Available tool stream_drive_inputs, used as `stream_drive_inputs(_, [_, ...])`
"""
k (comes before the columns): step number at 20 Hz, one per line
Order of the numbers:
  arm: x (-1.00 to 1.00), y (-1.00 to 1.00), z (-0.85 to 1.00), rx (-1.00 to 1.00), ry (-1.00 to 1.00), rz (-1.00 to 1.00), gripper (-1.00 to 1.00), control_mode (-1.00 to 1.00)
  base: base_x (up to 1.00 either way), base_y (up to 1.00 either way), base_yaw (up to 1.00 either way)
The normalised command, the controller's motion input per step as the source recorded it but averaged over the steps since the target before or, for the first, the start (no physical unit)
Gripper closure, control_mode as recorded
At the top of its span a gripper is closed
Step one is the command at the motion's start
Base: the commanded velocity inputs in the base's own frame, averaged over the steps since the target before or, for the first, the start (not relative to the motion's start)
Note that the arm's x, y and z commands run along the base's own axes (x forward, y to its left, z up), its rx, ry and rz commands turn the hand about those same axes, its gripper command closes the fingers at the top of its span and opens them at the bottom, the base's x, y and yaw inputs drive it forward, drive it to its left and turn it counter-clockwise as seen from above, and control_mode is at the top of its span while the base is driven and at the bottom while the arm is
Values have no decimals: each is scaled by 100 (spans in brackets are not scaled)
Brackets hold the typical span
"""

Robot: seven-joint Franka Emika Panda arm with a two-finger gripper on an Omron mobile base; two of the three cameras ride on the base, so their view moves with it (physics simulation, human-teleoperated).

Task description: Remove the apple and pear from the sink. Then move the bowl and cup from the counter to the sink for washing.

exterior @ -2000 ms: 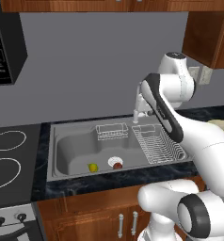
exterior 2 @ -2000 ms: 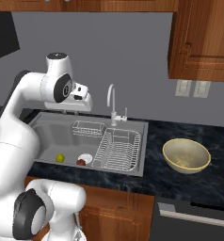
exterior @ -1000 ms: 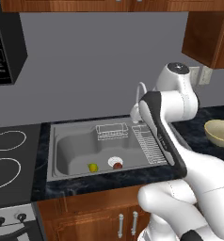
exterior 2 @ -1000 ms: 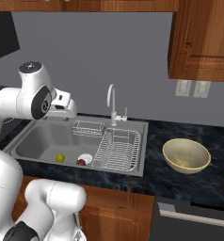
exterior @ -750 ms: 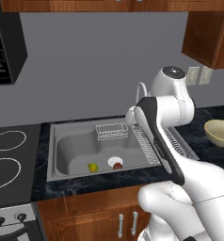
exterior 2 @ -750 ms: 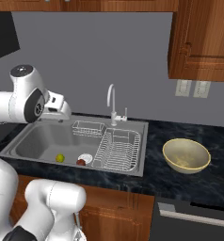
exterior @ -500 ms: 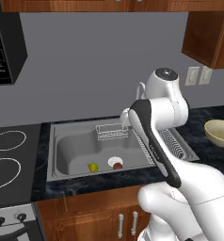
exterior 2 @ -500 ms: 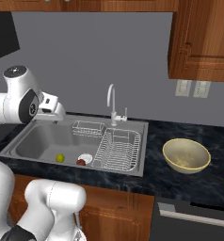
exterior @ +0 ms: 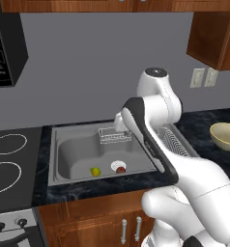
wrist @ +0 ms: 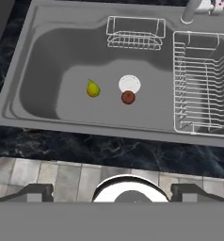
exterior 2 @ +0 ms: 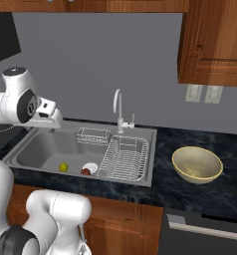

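Swung further left above the sink [exterior 2: 36, 149], hand [wrist: 112, 190] open wide

No readable text, labels, brands or numbers anywhere.

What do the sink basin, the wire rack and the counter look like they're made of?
The sink looks like brushed grey metal, matte with soft shading. The wire rack looks like thin pale wire, perhaps chromed or coated. The counter looks like polished black stone, with pale speckled veining.
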Motion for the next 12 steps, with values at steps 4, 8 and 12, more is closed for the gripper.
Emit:
stream_drive_inputs(4, [18,8,-13,-1,21,0,-100,-100,0,0,0])
stream_drive_inputs(8, [18,8,-18,0,19,1,-100,-100,0,0,0])
stream_drive_inputs(12, [17,10,-24,0,13,2,-100,-100,0,0,0])
